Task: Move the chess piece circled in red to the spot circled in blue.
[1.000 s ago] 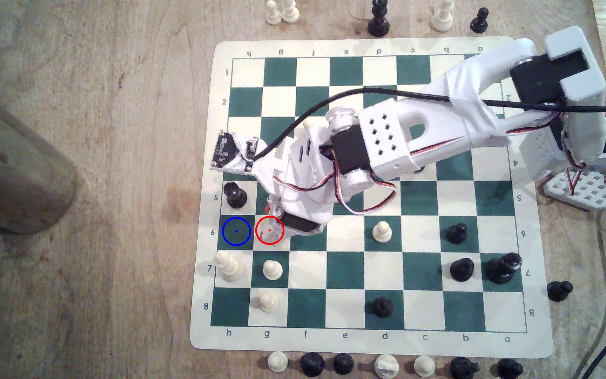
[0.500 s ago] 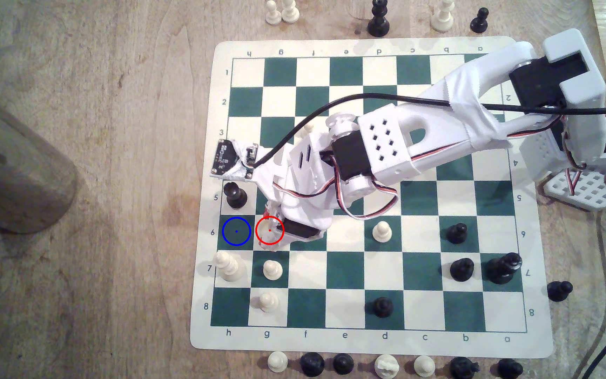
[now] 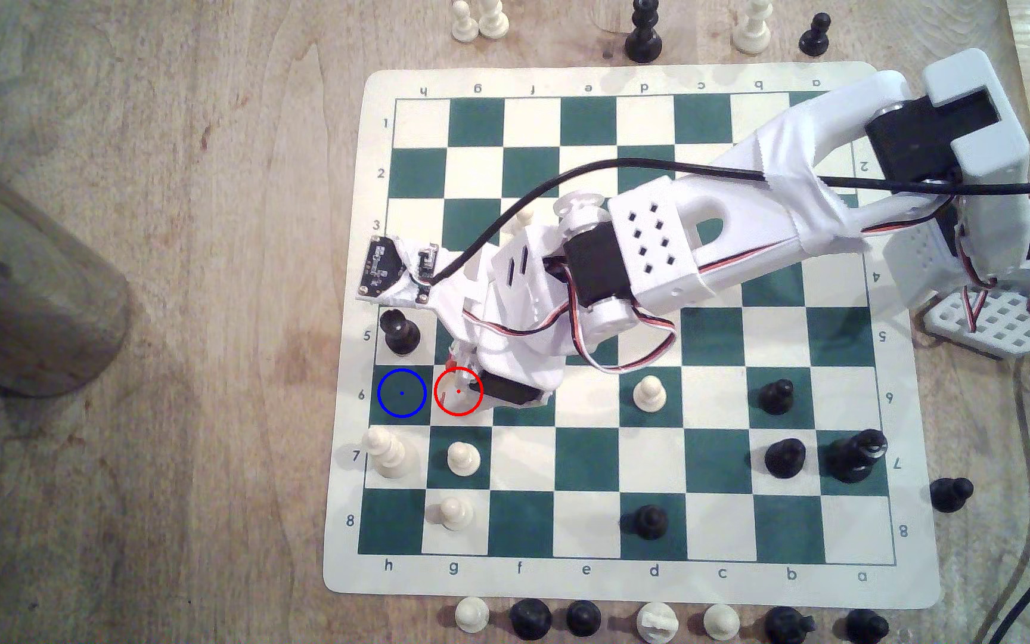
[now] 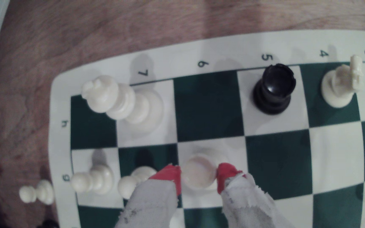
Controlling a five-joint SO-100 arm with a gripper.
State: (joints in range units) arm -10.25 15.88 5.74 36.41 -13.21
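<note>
The chess piece (image 4: 199, 183), cream-white with a rounded head, stands on the white square g6 inside the red ring. In the exterior view only a sliver of the chess piece (image 3: 452, 398) shows under the wrist. My gripper (image 4: 198, 174) has its red-taped fingertips (image 4: 170, 174) pressed against both sides of the piece's head, shut on it. From outside, the gripper (image 3: 460, 385) hangs over the red ring. The spot (image 3: 401, 393) is the bare dark green square h6 ringed in blue, just beside the piece at the spot (image 4: 208, 105) in the wrist view.
A black rook (image 3: 400, 331) stands on h5 and a tall white piece (image 3: 385, 455) on h7, flanking the blue-ringed square. White pawns sit on g7 (image 3: 463, 458) and g8 (image 3: 455, 513). A metal cylinder (image 3: 23, 278) stands off the board at the exterior view's left.
Over the last second the arm shifted a little over g6 and the fingers settled around the piece. Since half a second ago it has barely moved.
</note>
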